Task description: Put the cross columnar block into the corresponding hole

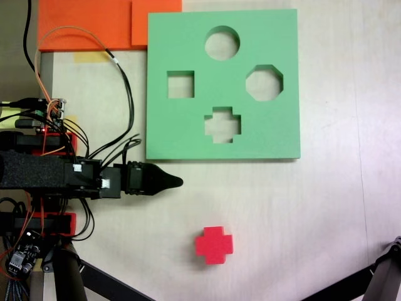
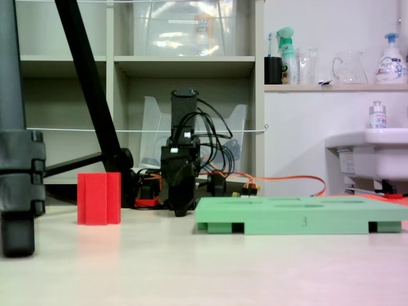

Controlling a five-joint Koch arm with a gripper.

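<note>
Cross columnar block (image 1: 213,244) apart from green board (image 1: 188,125)

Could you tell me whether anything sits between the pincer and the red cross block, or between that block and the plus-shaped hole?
Nothing visible does. In a fixed view from above, bare table separates the pincer from the red cross block, and more bare table lies between the block and the plus-shaped hole in the green foam board.
</note>
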